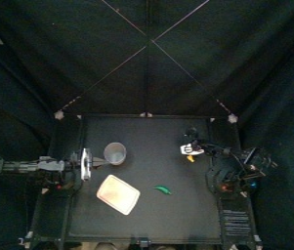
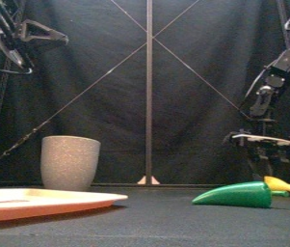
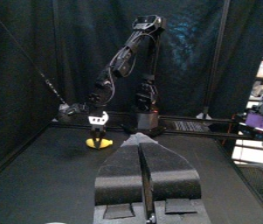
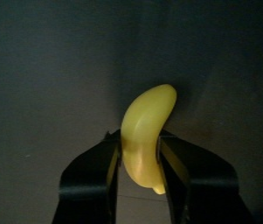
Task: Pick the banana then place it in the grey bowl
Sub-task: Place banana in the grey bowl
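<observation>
Nearest you lies the pink tray (image 2: 44, 200), front left on the black table (image 2: 173, 230), with a green toy (image 2: 235, 196) to its right. Behind the tray stands the grey cup (image 2: 70, 162). Black curtains (image 2: 147, 77) close off the back. Your right gripper (image 4: 141, 140) is down at the back right, fingers narrow and pressed to both sides of the banana (image 4: 148, 114). You cannot tell whether the banana is clear of the table. Your left gripper (image 3: 143, 140) rests at the left edge, fingers together on nothing.

One each: banana (image 4: 145, 131), grey cup (image 2: 70, 162), tray (image 2: 44, 198), perhaps green pepper (image 2: 237, 195)
</observation>
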### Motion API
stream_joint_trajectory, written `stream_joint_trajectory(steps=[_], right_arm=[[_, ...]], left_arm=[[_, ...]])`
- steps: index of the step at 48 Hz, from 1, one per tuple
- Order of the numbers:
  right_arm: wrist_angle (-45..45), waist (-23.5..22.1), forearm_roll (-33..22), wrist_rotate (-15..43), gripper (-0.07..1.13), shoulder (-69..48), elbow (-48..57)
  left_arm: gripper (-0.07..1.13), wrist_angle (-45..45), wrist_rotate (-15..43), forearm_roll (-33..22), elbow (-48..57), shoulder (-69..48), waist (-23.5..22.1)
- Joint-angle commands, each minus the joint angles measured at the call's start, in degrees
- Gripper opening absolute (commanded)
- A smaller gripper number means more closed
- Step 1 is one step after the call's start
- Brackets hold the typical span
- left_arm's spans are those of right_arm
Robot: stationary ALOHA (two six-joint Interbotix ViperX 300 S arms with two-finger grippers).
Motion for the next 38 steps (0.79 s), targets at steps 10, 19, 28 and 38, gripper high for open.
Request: stream_joint_trajectory(steps=[10, 19, 28, 38], right_arm=[[-7.91, 15.38, -0.35, -0.44, 0.45, -0.88, -14.41], [-22.24, 23.73, -2.81, -0.88, 0.45, 4.92, -24.26], [-35.16, 28.04, -10.46, -0.53, 0.45, 13.01, -32.96], [-41.66, 28.3, -14.41, -0.62, 0.45, 21.71, -42.01]], left_arm=[[0.02, -0.26, 0.09, -1.41, -0.7, 0.09, 0.0], [0.02, -0.26, 0.26, -1.41, -0.7, 0.09, 0.18], [0.02, -0.26, 0.35, -1.32, -0.7, 0.09, 0.18], [0.02, -0.18, 0.35, -1.32, -0.7, 0.09, 0.26]])
